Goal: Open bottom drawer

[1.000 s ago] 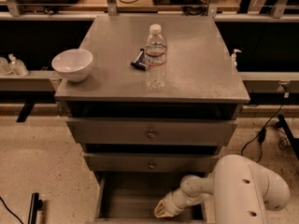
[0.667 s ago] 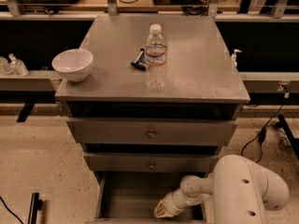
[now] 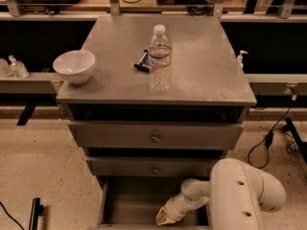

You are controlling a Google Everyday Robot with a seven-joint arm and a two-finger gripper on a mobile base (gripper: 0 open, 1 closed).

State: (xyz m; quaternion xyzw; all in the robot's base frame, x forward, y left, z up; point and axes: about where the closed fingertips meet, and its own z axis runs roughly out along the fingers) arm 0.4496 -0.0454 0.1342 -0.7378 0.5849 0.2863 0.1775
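One grey cabinet (image 3: 201,71) is standing above the gripper (image 3: 165,217), carrying three drawers. One white arm (image 3: 240,190) is bending in from the gripper's right. The bottom drawer (image 3: 134,205) is lying pulled out around the gripper; the two above are sitting closed. One white bowl (image 3: 74,66), one water bottle (image 3: 159,59) and one small dark object (image 3: 141,61) are resting far above. The gripper's state cannot be told, and nothing is differing from a moment ago.

Robotics lab: grey metal cabinet (image 3: 201,75), floor cables (image 3: 268,139), robot hand (image 3: 165,216) in open bottom drawer (image 3: 129,202).
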